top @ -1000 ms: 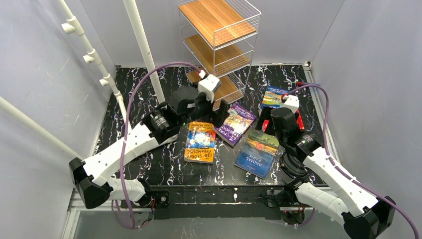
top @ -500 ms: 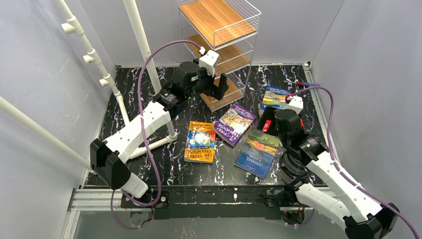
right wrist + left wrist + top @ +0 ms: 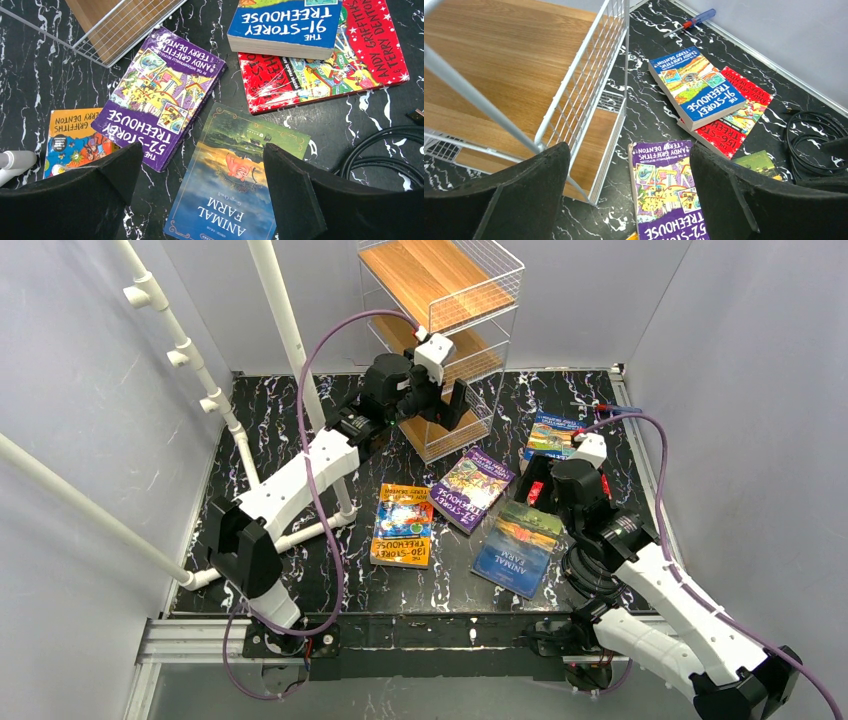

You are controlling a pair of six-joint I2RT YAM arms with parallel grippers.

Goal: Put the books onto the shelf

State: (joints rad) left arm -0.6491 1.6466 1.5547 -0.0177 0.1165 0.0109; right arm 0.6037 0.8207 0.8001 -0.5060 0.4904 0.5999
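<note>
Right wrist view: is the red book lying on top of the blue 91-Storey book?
No, the blue 91-Storey book lies on top, covering part of the red book.

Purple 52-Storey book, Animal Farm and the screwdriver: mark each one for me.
purple 52-Storey book [image 3: 160, 97], right wrist view, middle of its cover.
Animal Farm [image 3: 231, 180], right wrist view, middle of its cover.
screwdriver [image 3: 698, 17], left wrist view, blue handle.

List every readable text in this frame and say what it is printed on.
"THE 52-STOREY TREEHOUSE", "ANDY GRIFFITHS", "TERRY DENTON": purple book
"THE 91-STOREY TREEHOUSE": blue book
"156-ST", the rest covered: red book
"130-STOREY TREEHOUSE": orange book
"ANIMAL FARM": landscape-cover book; the small line beneath is too small to read.
</note>
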